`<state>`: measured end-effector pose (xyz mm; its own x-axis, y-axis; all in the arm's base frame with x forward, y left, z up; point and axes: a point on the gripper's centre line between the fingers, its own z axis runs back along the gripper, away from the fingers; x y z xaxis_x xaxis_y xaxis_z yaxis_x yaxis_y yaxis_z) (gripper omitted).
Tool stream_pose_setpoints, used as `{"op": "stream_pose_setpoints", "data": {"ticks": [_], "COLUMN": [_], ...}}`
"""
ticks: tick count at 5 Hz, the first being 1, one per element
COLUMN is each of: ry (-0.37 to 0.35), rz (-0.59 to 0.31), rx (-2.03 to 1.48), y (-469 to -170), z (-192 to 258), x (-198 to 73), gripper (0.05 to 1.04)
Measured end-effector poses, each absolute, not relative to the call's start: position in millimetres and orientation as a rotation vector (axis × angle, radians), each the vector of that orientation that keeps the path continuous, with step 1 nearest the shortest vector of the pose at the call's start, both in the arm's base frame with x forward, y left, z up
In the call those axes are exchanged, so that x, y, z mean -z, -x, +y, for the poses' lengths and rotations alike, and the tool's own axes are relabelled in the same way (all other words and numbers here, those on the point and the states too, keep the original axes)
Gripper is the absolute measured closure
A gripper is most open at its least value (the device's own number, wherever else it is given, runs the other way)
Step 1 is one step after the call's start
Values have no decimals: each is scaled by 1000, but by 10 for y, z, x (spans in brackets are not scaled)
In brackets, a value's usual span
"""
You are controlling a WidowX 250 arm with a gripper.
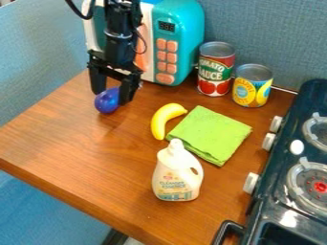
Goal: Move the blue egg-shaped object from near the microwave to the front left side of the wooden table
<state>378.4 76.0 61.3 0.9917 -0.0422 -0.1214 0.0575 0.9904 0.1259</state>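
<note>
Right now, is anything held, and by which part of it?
Can't tell. The rounded blue object is at the pincer, bulbous end protruding toward the camera; no grip point is clear.

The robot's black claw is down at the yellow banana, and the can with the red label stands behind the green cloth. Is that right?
Not quite: in the camera view, the claw is down at a blue-purple round object, not the yellow banana. The red-labelled can does stand behind the green cloth.
</note>
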Motion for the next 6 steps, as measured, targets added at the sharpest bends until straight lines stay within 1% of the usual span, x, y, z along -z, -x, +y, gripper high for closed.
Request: {"op": "stream_pose_setpoints", "data": {"ticks": [2,3,4,5,6], "ry": [-137,-133,-123,-94,-58], "rz": [117,126,101,106,79], "rx": [45,38,15,24,32], "y": [-3810,-3829,-3873,-3887,-3914], "z": [787,893,1049,1068,1071], "x": [-686,-637,-661,-557,-535], "gripper": [83,83,83,83,83]}}
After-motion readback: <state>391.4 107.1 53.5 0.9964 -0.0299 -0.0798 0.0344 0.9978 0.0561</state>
